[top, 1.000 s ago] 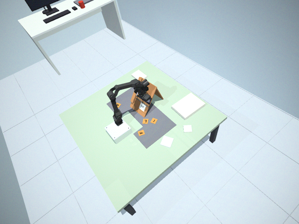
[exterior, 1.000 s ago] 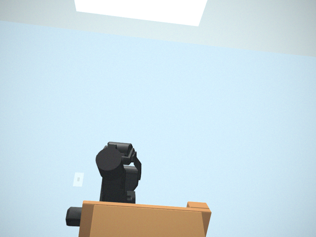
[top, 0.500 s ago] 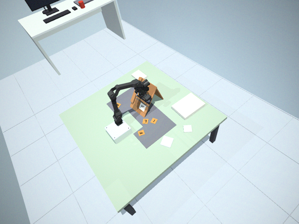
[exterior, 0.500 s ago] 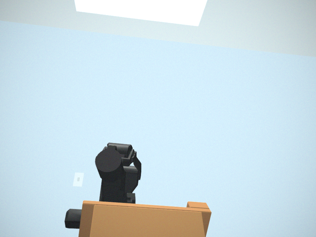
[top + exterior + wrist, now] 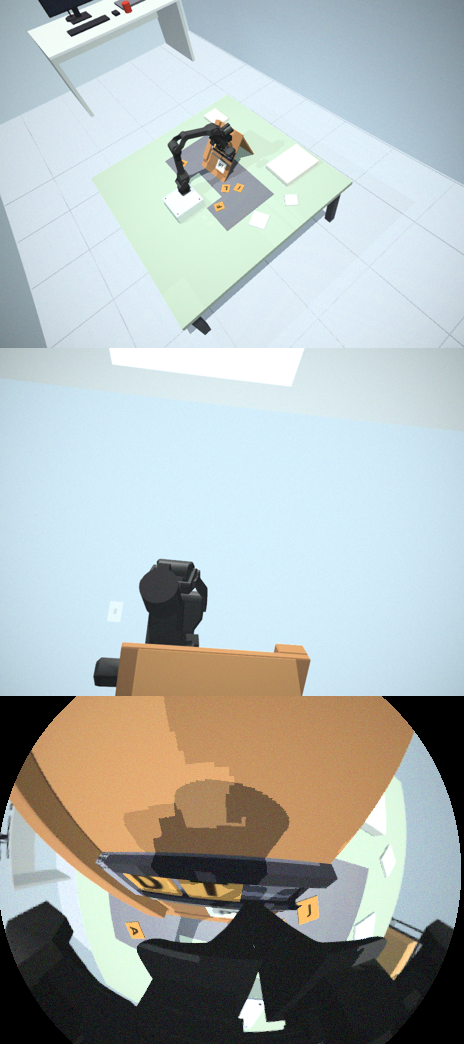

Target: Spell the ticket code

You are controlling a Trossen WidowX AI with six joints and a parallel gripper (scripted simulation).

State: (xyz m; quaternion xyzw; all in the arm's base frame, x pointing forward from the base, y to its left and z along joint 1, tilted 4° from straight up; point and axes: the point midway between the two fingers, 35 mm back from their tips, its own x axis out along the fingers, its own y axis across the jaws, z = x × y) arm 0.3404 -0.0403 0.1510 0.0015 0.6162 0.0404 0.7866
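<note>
The orange board (image 5: 237,139) (image 5: 221,673) (image 5: 325,751) stands tilted. Its ticket (image 5: 221,165) reads DT. In the wrist view the dark rail (image 5: 305,872) holds the D tile (image 5: 151,884) at its left and the T tile (image 5: 215,890) right beside it; the part right of T is without a tile. My gripper (image 5: 227,152) (image 5: 255,906) is shut and empty, its tips close in front of the rail, just right of the T. In the top view the arm hides most of the rail. In the exterior view the board hides the fingers.
Loose tiles lie on the grey mat (image 5: 239,209): F (image 5: 219,206), an L-like one (image 5: 225,188), J (image 5: 239,187) (image 5: 308,910), and A (image 5: 184,163) (image 5: 134,930), partly behind the arm. White slabs (image 5: 292,164) (image 5: 259,219) (image 5: 291,200) (image 5: 216,115) lie around the board and mat.
</note>
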